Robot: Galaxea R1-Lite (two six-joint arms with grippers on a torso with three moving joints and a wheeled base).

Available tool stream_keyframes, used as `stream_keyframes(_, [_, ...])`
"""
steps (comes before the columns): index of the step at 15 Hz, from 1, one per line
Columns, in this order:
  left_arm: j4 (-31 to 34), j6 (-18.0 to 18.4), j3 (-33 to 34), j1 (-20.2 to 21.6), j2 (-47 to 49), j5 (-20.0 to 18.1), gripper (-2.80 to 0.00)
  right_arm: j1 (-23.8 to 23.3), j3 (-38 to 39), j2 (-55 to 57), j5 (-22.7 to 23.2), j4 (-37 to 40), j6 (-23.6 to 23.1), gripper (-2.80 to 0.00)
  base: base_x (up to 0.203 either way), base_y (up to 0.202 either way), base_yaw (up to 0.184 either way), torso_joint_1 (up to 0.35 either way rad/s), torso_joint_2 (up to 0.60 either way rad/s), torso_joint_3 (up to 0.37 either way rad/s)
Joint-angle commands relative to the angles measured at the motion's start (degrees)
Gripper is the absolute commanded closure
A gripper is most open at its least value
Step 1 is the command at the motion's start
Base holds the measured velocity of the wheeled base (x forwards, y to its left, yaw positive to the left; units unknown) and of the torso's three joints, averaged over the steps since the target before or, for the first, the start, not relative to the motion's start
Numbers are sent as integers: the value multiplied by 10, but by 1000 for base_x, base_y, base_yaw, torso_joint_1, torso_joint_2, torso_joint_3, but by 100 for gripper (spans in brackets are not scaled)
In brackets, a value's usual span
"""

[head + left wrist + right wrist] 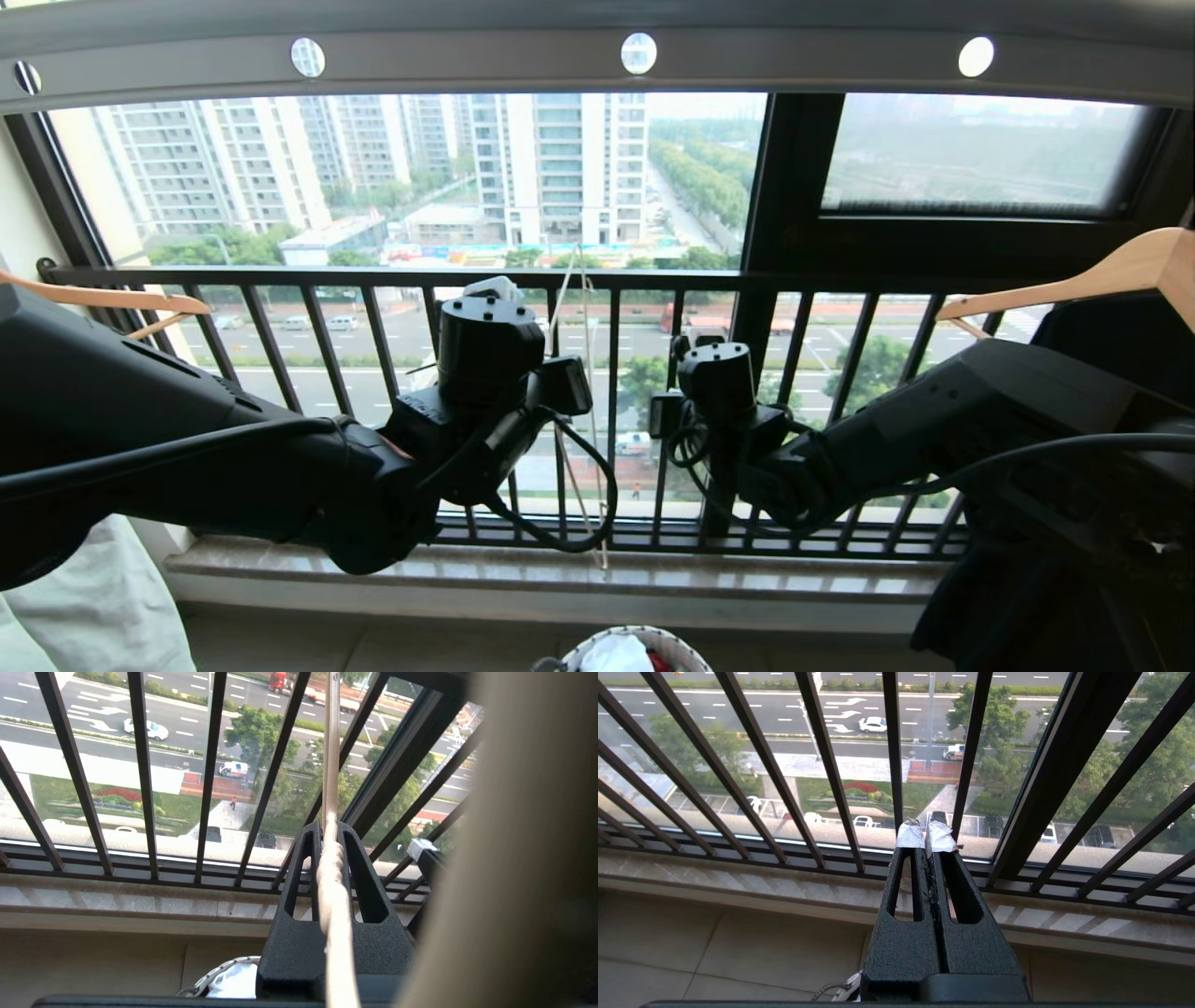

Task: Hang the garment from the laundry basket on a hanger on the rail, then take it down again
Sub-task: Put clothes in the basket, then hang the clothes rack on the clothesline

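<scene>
Left wrist view shows my left claw clamped on the twisted neck of the hanger, held up in front of the window railing. My right claw is pressed together on nothing, just beside it. T-shirt sits in the laundry basket on the floor below, and the rail runs overhead.

obstacle: window railing ahead | free: floor gap above laundry basket
</scene>
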Motion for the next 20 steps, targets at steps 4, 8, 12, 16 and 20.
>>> stream_keyframes(4, [-31,2,-8,2,38,10,0,-25,-10,5,-1,-1,-5,0,0,0,0,0,0,0])
stream_keyframes(8, [65,11,-12,-5,32,-20,0,-32,-12,-1,1,10,-9,0,0,0,0,0,0,0])
stream_keyframes(12, [87,12,-19,-6,38,-28,0,-37,-12,-14,17,52,-6,0,0,0,0,0,0,0])
stream_keyframes(16, [154,11,-38,-13,27,-28,0,-37,-10,-14,18,58,-6,0,0,0,0,0,0,0])
stream_keyframes(20, [281,13,-52,-26,1,-35,0,-37,-10,-14,18,58,-8,0,0,0,0,0,0,0])
